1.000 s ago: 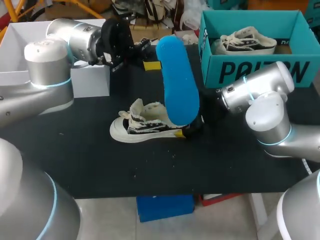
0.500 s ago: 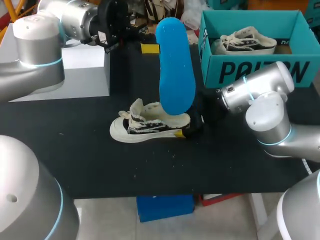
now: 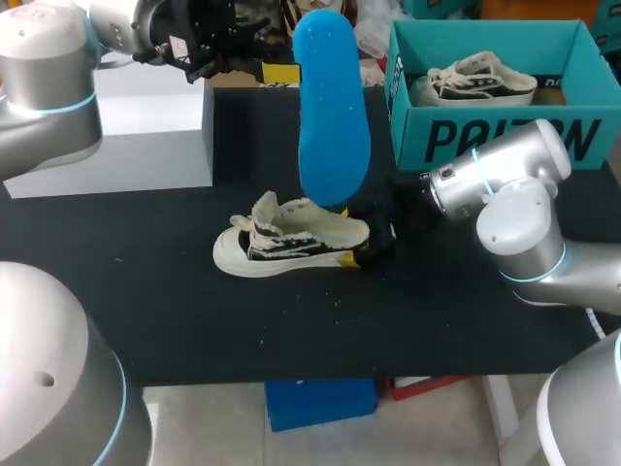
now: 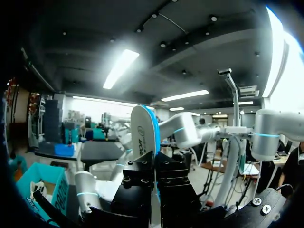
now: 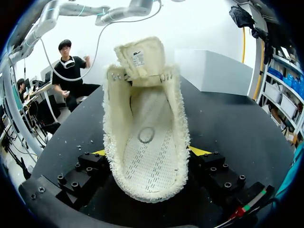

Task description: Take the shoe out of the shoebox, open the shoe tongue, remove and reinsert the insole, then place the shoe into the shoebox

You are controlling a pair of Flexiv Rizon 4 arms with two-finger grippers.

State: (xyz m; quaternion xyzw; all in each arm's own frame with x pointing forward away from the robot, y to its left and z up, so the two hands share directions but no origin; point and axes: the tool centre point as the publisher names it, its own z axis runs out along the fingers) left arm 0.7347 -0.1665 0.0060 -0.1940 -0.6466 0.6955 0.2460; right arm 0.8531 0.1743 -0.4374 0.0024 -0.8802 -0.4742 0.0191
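The shoe (image 3: 291,243) lies on its sole near the middle of the desk (image 3: 437,320), toe toward my left. Its tongue (image 5: 141,57) is folded up so the empty footbed shows. My right gripper (image 3: 371,250) clamps the heel, one yellow tip on each side. Above the heel hangs the blue insole (image 3: 332,116), upright and pinched by its edge near the upper end in my left gripper (image 4: 154,178). Its lower end is well above the opening and looks free of it. The teal shoebox (image 3: 505,136), holding a second shoe (image 3: 475,83), stands behind at my right. I judge three risks in reinsertion. The soft insole may buckle or snag the fuzzy collar if lowered off-line, the thin pinch may slip, and the shoe may twist in its heel hold.
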